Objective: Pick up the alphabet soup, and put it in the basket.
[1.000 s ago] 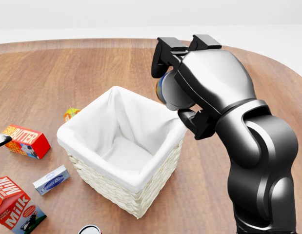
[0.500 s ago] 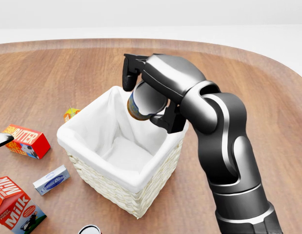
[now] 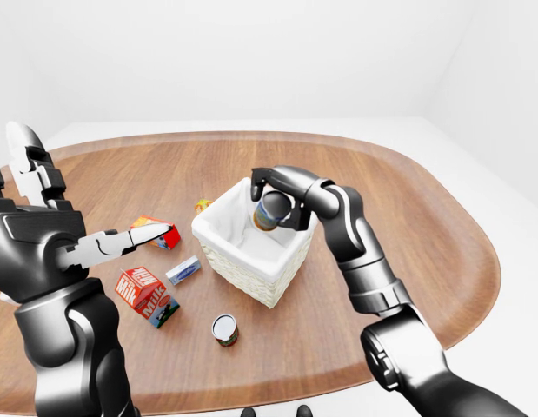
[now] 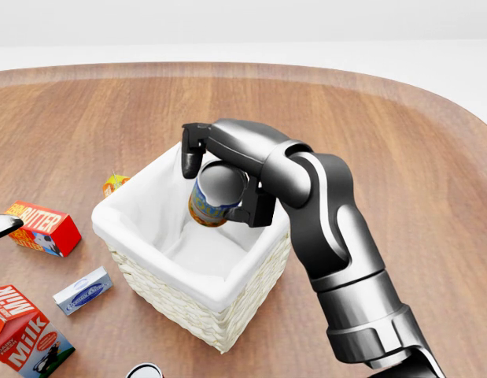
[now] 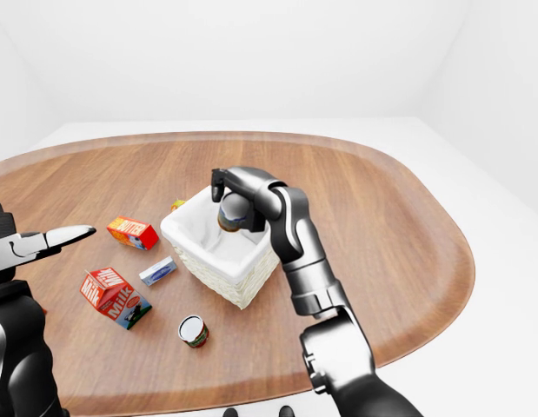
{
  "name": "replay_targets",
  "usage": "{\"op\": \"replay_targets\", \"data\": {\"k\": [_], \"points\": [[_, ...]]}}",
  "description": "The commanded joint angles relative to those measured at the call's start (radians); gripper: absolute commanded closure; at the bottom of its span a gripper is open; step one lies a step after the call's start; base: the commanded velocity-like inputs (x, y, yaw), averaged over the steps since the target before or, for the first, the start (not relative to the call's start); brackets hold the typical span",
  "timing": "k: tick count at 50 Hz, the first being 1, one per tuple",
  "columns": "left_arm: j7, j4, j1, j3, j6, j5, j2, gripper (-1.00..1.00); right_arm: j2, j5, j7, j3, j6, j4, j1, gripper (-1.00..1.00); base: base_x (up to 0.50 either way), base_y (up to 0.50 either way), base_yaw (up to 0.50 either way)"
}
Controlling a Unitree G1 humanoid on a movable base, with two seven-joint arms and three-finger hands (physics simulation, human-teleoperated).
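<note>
In the head view, the milk carton [image 4: 23, 337] at the lower left is cut off by the frame's edge, and only the top rim of a second can [image 4: 144, 370] shows at the bottom edge; the right-eye view shows that can [image 5: 193, 330] whole, lying on the wooden counter [image 4: 400, 157] below the basket. A small yellow-orange item [image 4: 114, 184] at the basket's upper left is half hidden by the rim and too small to name. The basket's lower inner floor is partly hidden by its near wall.

The alphabet soup [image 4: 214, 195] is a tin with a plain grey metal end facing the camera and a yellow and blue label whose print cannot be read. It is held tilted over the open mouth of the basket [image 4: 172, 291], near the upper right rim, above the white cloth liner.

The right hand [image 4: 223, 177] has its dark fingers closed round the tin. The left hand [image 3: 95, 247], at the left of the left-eye view, holds nothing, fingers spread.

Counted: one wicker basket, two cans, one milk carton, one red butter box [image 4: 43, 227], one small blue and white packet [image 4: 83, 290].
</note>
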Motion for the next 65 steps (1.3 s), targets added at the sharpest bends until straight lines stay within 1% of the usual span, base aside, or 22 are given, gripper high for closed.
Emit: {"op": "replay_targets", "data": {"k": [1,10,18,43,44,45,65], "points": [[-0.002,0.006,-0.002,0.003,0.000,-0.001,0.001,-1.00,0.015,-0.003,0.000,0.001,0.000,0.090,-0.025,1.00,0.00,0.00,0.00],[0.000,-0.003,0.001,0.000,0.000,0.000,0.000,-1.00,0.017,0.001,0.000,-0.002,0.000,0.142,-0.053,1.00,0.00,0.00,0.00],[-0.001,-0.002,0.000,-0.001,0.000,0.000,0.000,-1.00,0.017,-0.005,0.000,0.001,0.000,0.156,-0.053,1.00,0.00,0.00,0.00],[-0.001,0.000,0.002,0.004,0.000,-0.004,0.001,-1.00,0.016,-0.014,0.000,-0.003,0.000,0.159,-0.056,1.00,0.00,0.00,0.00],[-0.001,0.001,0.001,0.004,0.000,-0.004,0.001,-1.00,0.015,-0.013,0.000,-0.003,0.000,0.162,-0.057,0.62,0.00,0.00,0.00],[0.000,-0.002,0.001,0.003,0.000,-0.004,0.001,-1.00,0.013,-0.015,0.000,-0.002,0.000,0.163,-0.060,-1.00,0.00,0.00,0.00],[0.000,0.005,-0.001,-0.001,0.000,-0.001,0.001,-1.00,0.011,-0.013,0.000,-0.004,0.000,0.175,-0.067,-1.00,0.00,0.00,0.00]]}}
